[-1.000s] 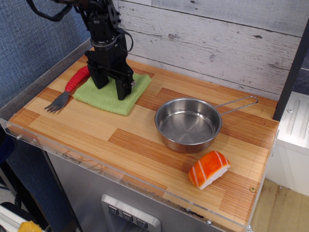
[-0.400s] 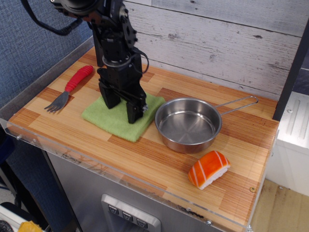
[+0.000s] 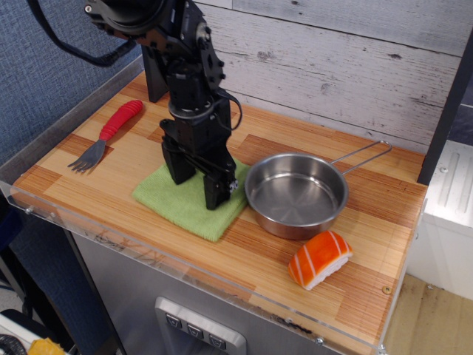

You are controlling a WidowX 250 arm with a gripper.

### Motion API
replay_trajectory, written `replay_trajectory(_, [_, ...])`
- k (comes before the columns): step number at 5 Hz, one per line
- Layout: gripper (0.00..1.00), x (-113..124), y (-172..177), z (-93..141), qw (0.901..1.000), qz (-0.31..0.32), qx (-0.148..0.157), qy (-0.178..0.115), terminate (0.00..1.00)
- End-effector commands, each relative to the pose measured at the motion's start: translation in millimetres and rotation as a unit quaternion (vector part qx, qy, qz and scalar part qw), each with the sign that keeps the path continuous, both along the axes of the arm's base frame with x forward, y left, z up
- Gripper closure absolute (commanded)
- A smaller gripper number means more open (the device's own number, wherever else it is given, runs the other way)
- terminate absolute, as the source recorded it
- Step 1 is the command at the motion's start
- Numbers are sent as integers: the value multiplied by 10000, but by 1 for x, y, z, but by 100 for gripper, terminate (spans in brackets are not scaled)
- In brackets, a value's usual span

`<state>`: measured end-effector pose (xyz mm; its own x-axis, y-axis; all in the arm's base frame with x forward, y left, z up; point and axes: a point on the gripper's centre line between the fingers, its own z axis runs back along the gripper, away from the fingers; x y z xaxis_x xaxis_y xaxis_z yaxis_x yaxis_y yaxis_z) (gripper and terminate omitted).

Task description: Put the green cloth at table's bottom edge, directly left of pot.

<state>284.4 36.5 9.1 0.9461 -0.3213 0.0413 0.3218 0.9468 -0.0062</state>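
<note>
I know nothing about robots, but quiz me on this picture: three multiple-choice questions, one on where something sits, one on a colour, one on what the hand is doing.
1. Where is the lime-green square cloth?
A. Inside the pan
B. Directly left of the shiny round steel pan
C. Under the sushi

2. What colour is the handle of the fork?
A. Red
B. Blue
C. Yellow

3. What is the black hand doing?
A. Lifting the fork
B. Hanging far above the striped wooden table
C. Standing down on the cloth, fingers spread

Answers: B, cloth lies beside the pan's left rim; A, handle is red; C, both fingers meet the cloth.
</note>
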Motion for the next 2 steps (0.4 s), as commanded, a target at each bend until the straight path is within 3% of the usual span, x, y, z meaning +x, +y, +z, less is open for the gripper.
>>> replay_trajectory(1, [0, -11, -12, 17, 9996, -202, 37, -178, 0])
replay_trajectory(2, [0, -8, -7, 23, 9992, -205, 6, -331, 0])
